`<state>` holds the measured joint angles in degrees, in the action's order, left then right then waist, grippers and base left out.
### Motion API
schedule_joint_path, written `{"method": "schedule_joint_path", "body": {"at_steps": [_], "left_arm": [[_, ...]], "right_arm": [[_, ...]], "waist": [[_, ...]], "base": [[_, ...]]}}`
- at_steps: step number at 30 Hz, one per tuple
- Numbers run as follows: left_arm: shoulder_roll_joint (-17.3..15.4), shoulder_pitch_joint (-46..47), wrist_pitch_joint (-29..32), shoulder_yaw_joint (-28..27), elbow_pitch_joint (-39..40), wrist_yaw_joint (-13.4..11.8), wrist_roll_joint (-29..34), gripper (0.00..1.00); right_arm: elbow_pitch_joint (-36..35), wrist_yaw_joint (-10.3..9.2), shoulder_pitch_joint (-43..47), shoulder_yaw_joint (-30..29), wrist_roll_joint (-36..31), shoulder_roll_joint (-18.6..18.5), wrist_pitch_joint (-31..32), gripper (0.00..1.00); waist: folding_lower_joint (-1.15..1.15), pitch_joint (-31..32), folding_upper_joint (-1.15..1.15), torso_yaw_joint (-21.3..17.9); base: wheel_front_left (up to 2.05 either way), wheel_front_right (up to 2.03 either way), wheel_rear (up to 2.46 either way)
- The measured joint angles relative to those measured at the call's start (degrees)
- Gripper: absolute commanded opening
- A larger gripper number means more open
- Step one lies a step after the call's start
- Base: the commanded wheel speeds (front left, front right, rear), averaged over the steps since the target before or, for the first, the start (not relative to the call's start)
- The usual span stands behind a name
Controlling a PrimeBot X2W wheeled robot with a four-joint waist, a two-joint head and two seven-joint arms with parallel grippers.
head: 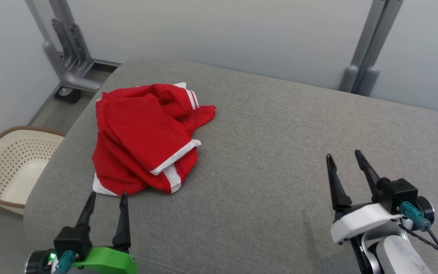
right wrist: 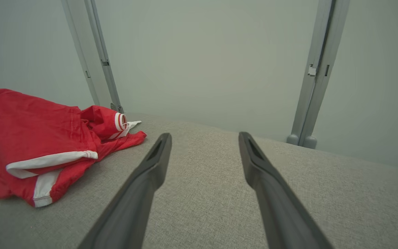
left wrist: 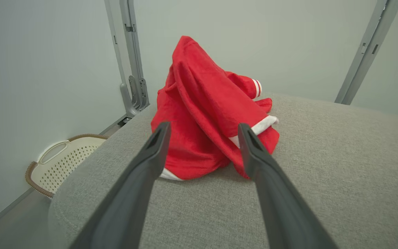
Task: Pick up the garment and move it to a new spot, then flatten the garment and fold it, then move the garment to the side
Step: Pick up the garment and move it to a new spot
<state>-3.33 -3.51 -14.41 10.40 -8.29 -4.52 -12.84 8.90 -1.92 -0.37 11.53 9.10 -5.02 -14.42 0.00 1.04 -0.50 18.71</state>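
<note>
Garment (head: 143, 137) is lying crumpled left of centre on the grey cushion (head: 280, 152); left gripper (head: 108, 194) is hovering just below it, spread wide; right gripper (head: 343, 154) is gaping empty at lower right.

Garment (head: 139, 133) was soft matt red cloth; cushion (head: 280, 152) coarse grey weave; basket (head: 13, 163) perforated cream plastic.

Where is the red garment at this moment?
In the head view the garment lies crumpled on the left side of the grey surface, just beyond the left pincer, near the basket on the floor.
</note>
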Motion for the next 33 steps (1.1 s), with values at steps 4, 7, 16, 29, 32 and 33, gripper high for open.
{"method": "schedule_joint_path", "body": {"at_steps": [4,7,16,29,32,33], "left_arm": [[0.15,-0.02,0.0,-2.31,0.35,-0.1,-0.1,1.0],[0.14,-0.02,0.0,-3.0,0.55,-0.11,-0.15,1.0],[-0.08,2.43,0.0,-3.78,1.1,-0.1,-0.62,1.0],[-1.38,13.31,1.43,-7.66,-3.19,-0.52,-2.27,1.0],[-1.68,15.16,2.55,-8.78,-5.52,-0.56,-2.7,1.0],[-1.78,15.57,2.91,-9.16,-6.33,-0.66,-2.71,1.0]], "right_arm": [[0.23,0.4,0.0,1.74,-0.01,0.85,0.0,1.0],[0.54,0.4,0.0,1.8,-0.04,0.99,0.0,1.0],[0.45,0.4,-0.01,1.69,-0.62,0.78,0.0,1.0],[-0.89,0.93,-0.91,1.63,-2.66,-1.49,0.0,1.0],[-1.25,1.38,-1.97,1.7,-3.02,-2.3,0.0,1.0],[-1.34,1.4,-2.25,1.76,-3.13,-2.38,0.0,1.0]], "waist": [[0.0,0.2,0.0,2.78],[0.0,0.22,0.0,2.8],[0.0,-0.9,0.0,-0.05],[0.0,-5.6,0.0,-4.03],[0.0,-7.14,0.0,-4.87],[0.0,-7.67,0.0,-5.16]], "base": [[0.0,0.0,0.0],[0.0,0.0,0.0],[0.0,0.0,0.0],[0.0,0.0,0.0],[0.0,0.0,0.0],[0.0,0.0,0.0]]}}
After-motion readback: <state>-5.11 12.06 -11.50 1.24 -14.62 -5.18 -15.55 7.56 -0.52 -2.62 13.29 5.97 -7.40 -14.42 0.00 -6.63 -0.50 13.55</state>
